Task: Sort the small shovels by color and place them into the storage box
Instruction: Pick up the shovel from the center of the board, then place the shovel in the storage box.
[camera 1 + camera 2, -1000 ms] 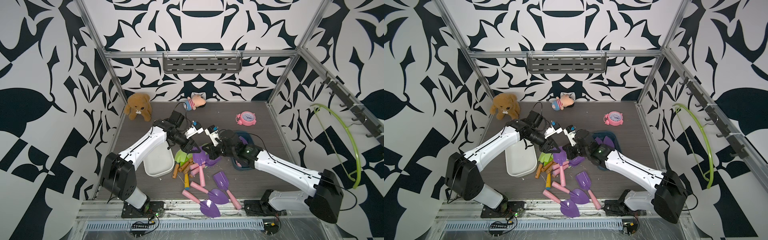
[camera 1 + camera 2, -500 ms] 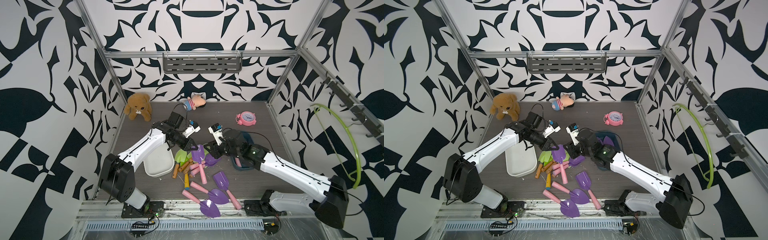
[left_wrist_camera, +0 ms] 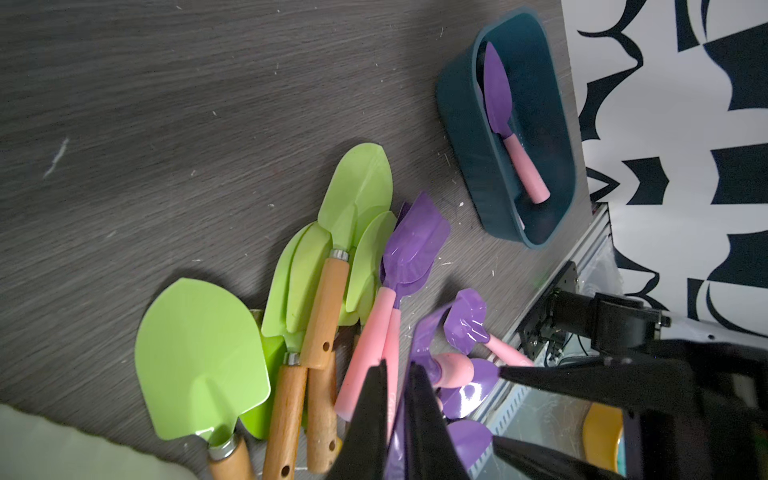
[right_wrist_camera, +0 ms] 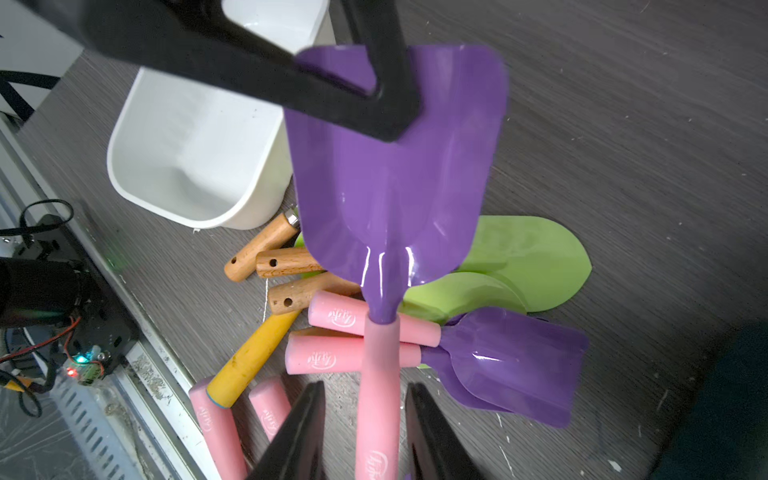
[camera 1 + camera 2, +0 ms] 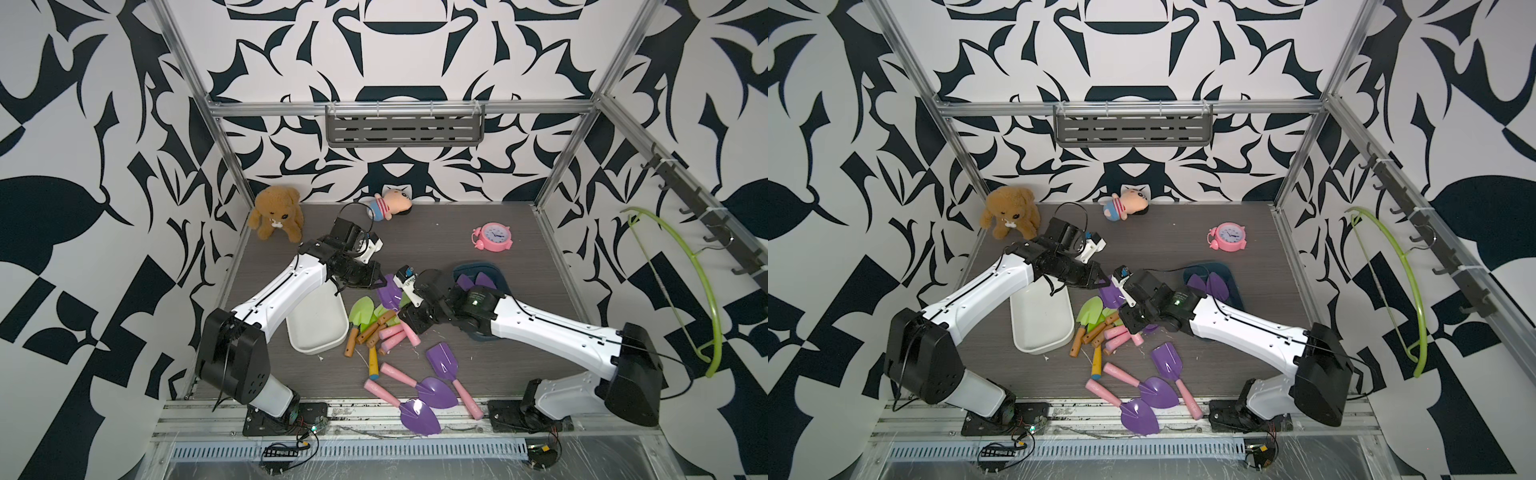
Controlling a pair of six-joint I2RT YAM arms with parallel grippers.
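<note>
My left gripper (image 5: 380,282) (image 3: 397,365) is shut on the blade edge of a purple shovel (image 5: 390,293) (image 4: 395,178) held above the pile. Its pink handle runs between the fingers of my right gripper (image 5: 406,311) (image 4: 365,384), which stands open with a gap on each side. Under them lie green shovels (image 5: 361,311) (image 3: 199,357) with brown handles, a yellow handle (image 4: 253,357) and more purple shovels (image 4: 515,365). Three purple shovels (image 5: 434,390) lie near the front edge. The dark teal storage box (image 5: 498,276) (image 3: 465,124) holds purple shovels (image 3: 498,95). A white storage box (image 5: 318,328) (image 4: 187,137) holds nothing.
A teddy bear (image 5: 276,212), a small doll (image 5: 388,205) and a pink alarm clock (image 5: 492,237) sit toward the back of the dark table. A green hanger (image 5: 702,282) hangs on the right wall's hooks. A grey shelf (image 5: 405,124) is on the back wall.
My left gripper has shut on the purple shovel's blade. My right gripper, shut on that shovel a second ago, has opened round its handle. Both grippers shifted left, the left one also slightly toward the back and the right one slightly toward the front.
</note>
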